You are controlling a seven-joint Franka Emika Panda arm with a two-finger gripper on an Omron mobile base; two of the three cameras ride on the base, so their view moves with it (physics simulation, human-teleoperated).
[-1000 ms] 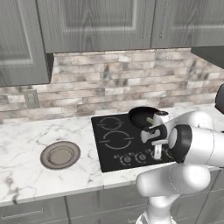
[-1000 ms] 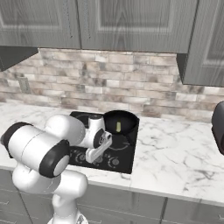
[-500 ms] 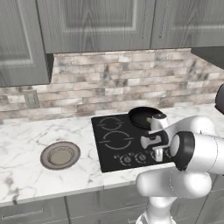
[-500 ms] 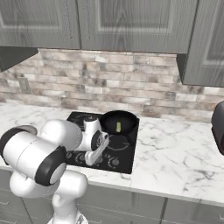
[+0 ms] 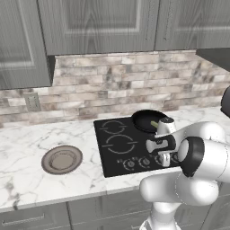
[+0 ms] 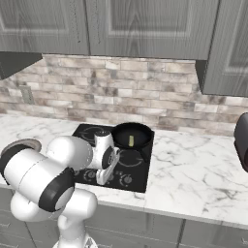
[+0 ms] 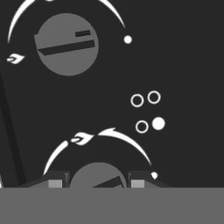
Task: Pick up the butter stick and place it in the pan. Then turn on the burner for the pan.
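Pincer [image 7: 96, 183] fingers are seen straddling a grey burner knob [image 7: 97, 176] at the hand view's bottom, partly closed around it. Butter stick [image 6: 131, 141] is already laid in the pan [image 6: 131, 135], upper centre; turning the burner on is judged outstanding.

Grey kitchen with marble counter and brick backsplash

Grey panelled wall cabinets [image 5: 99, 24] hang above a mottled brick backsplash [image 5: 134, 83]; a wall outlet [image 5: 32, 101] sits at its left; the white veined marble counter [image 6: 203, 169] holds a black cooktop [image 5: 117, 155] and a grey-brown round plate [image 5: 62, 159]; grey drawer fronts [image 5: 36, 215] run below; the light is even and soft.
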